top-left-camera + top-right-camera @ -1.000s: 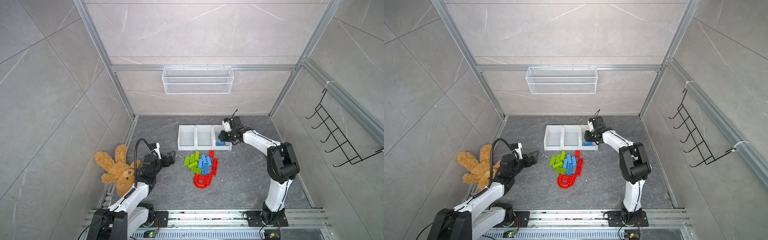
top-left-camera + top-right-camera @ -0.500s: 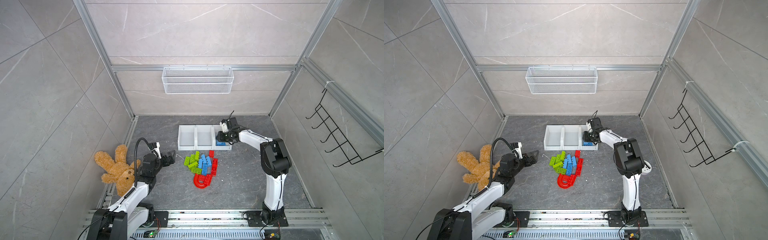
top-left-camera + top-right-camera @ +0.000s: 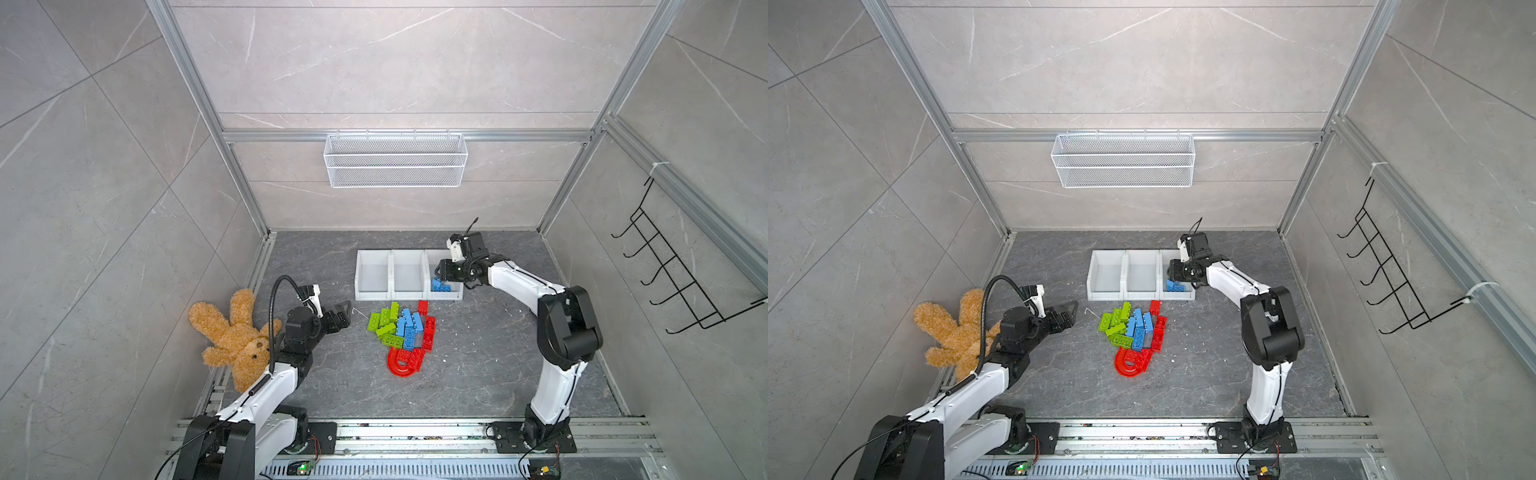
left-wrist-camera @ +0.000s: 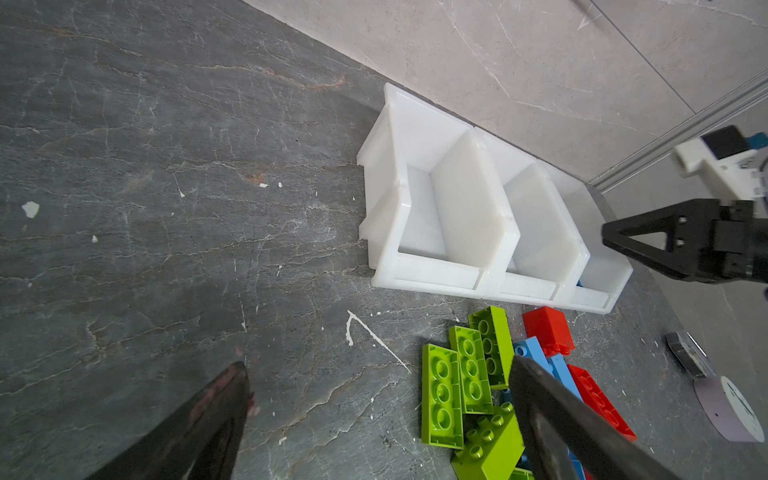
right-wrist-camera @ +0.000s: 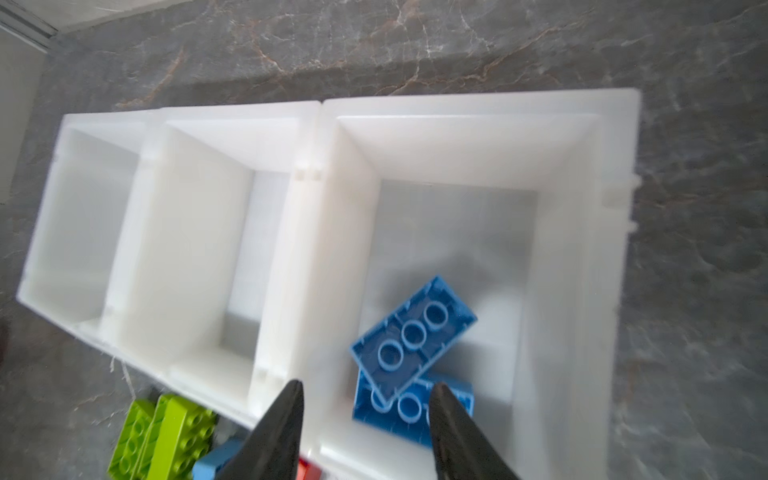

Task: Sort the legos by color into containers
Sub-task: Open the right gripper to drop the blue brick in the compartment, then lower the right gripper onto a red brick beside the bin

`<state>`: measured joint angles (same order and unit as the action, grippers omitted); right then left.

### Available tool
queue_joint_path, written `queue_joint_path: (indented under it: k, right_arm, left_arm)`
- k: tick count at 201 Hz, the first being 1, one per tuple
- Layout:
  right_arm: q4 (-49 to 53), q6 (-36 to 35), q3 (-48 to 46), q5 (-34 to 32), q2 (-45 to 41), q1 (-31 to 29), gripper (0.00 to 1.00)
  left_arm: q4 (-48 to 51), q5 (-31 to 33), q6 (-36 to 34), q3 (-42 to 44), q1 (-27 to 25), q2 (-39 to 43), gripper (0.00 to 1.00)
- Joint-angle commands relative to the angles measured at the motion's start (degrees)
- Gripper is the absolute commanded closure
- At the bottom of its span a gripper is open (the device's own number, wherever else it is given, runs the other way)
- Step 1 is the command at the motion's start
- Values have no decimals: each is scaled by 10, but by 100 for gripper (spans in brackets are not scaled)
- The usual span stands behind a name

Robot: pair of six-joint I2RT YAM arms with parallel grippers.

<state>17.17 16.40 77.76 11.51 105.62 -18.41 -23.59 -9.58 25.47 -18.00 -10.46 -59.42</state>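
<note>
now: right jaws hanging spread over the container with blue legos

the three white containers [image 3: 409, 274] are sitting in a row toward the far edge of the surface [image 3: 478, 365], about midway between its left and right edges. the right jaws are hovering over the container nearest the right edge [image 5: 573, 249], spread apart and pinching nothing. two blue legos [image 5: 413, 332] are lying in that container near its lowered front lip. one is tilting across the other and showing its hollow underside.

the rest of the legos [image 3: 405, 332] are lying in a loose heap near the middle of the surface, just in front of the containers. lime green bricks [image 3: 385, 318] are lying on the heap's left side, blue bricks [image 3: 409, 322] in its middle and red bricks [image 3: 429, 328] on its right. a red arch [image 3: 395, 368] is lying at its near end, and one small red brick [image 3: 423, 306] is sitting just beside the containers' front lip.

the left jaws are hanging over the surface to the left of the heap, wide apart and gripping nothing. a brown teddy bear [image 3: 232, 336] is lying at the left edge of the surface.
</note>
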Motion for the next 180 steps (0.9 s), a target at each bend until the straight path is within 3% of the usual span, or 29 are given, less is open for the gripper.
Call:
queue_joint_path:
  k: [1, 37, 68, 101, 180]
  right_arm:
    - [7, 10, -50, -21, -74, -21, 50]
    - [7, 46, -130, -65, -143, -98, 48]
    - [-18, 76, -167, -107, -140, -152, 48]
    - [-53, 96, -182, -112, -114, -160, 48]
    - [-48, 94, -119, -129, -22, -160, 49]
  left_arm:
    - [-15, -10, -11, -22, 1, 1, 1]
    - [-18, -5, -13, -19, 1, 5, 1]
    - [-20, -6, -13, -18, 1, 4, 1]
    - [-22, -3, -15, -15, 1, 5, 1]
    - [-22, -2, -15, -13, 0, 12, 1]
